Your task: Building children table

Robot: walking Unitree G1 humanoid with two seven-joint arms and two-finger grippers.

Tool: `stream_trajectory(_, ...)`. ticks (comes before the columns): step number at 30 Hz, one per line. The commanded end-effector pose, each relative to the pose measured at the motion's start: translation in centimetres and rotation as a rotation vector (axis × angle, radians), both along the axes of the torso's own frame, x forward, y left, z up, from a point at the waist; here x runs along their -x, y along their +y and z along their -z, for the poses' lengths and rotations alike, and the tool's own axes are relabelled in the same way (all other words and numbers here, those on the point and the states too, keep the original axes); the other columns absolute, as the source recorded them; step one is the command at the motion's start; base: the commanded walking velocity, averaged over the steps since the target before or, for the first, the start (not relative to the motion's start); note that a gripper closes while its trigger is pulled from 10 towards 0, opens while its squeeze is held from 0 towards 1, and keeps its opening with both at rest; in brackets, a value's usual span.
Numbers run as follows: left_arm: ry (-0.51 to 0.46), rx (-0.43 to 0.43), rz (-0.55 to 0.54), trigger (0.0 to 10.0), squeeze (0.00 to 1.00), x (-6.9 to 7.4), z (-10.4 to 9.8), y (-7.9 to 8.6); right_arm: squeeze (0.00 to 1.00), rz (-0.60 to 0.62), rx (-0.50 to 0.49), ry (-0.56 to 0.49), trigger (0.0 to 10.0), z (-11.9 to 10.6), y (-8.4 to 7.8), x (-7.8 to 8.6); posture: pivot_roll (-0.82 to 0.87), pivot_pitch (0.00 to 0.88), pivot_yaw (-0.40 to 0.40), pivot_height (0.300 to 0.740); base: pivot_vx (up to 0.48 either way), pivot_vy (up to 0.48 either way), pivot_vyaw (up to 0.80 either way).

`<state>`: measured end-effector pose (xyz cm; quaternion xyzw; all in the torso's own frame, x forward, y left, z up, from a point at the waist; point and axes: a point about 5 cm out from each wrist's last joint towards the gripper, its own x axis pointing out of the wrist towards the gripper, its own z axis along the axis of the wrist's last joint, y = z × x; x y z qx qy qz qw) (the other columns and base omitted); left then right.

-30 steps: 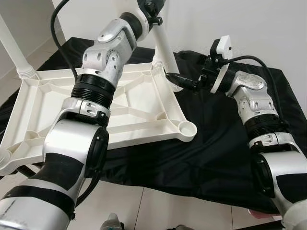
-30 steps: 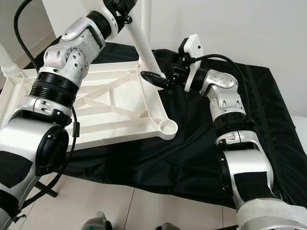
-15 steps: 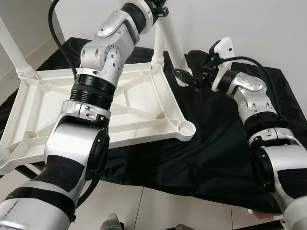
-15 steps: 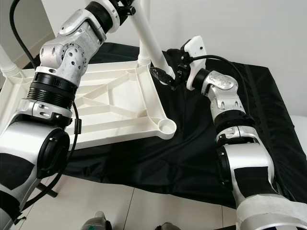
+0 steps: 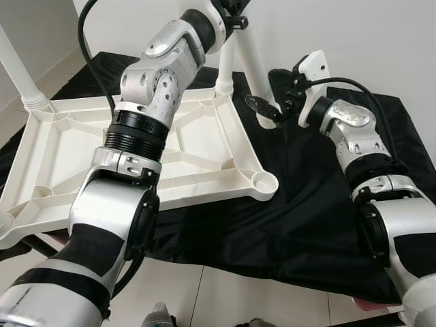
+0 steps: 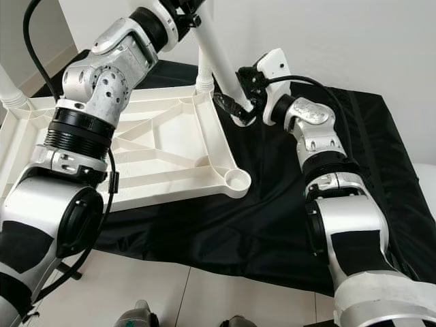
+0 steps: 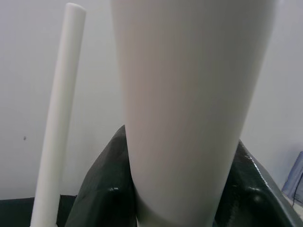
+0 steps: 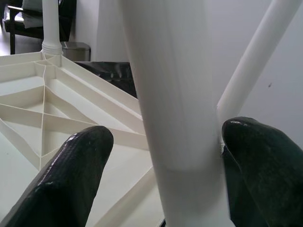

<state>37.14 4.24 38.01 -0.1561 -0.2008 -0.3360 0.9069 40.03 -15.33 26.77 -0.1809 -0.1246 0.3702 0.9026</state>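
The left gripper (image 7: 177,208) is up high and its two black fingers (image 7: 102,189) squeeze a white leg (image 5: 253,60) between them. This leg is a long, smooth, round tube. It leans over, with its low end hanging just past the far right corner of the top (image 5: 82,157).

The right gripper (image 5: 267,112) is at the low end of the same leg. Its fingers (image 8: 71,175) are spread wide, one on each side of the leg. I cannot tell if they touch it.

The top is white plastic and lies upside down on a black cloth (image 5: 306,211). Its left side sticks out past the cloth's edge. You can see thin ribs that cross each other under it, like a web. Each corner has a round cup for a leg. The cup (image 5: 264,181) at the near right corner has no leg in it.

One leg (image 5: 224,68) stands straight up in the far right corner. Another leg (image 5: 19,71) stands in the far left corner. A white wall is behind it all.
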Motion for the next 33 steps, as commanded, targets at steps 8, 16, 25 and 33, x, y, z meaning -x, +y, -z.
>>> stream_trajectory(8, -0.106, -0.042, 0.212, 10.0, 0.0, 1.8, -0.7, -1.6, 0.0, 0.005, 0.044, -0.001, 8.4, -0.4, 1.3, -0.4, 0.04, 0.0, -0.042, 0.74, 0.0, 0.0, 0.0)
stream_trajectory(16, -0.108, -0.048, 0.216, 10.0, 0.0, 2.0, -0.6, -1.7, 0.0, 0.045, 0.05, -0.005, 0.0, -0.8, 0.6, -0.6, 0.03, 0.0, -0.043, 0.74, 0.0, 0.0, 0.0)
stream_trajectory(25, -0.116, -0.103, 0.211, 10.0, 0.0, 2.2, -0.2, -1.9, 0.0, 0.055, 0.061, -0.003, 0.0, -0.7, 0.0, -0.6, 0.03, 0.0, -0.038, 0.74, 0.0, 0.0, 0.0)
stream_trajectory(33, -0.098, -0.067, 0.265, 10.0, 1.0, 2.5, 0.0, -2.3, 0.0, 0.04, 0.055, 0.009, 10.0, -0.4, 0.4, -0.6, 0.03, 0.0, -0.038, 0.74, 0.0, 0.0, 0.0)
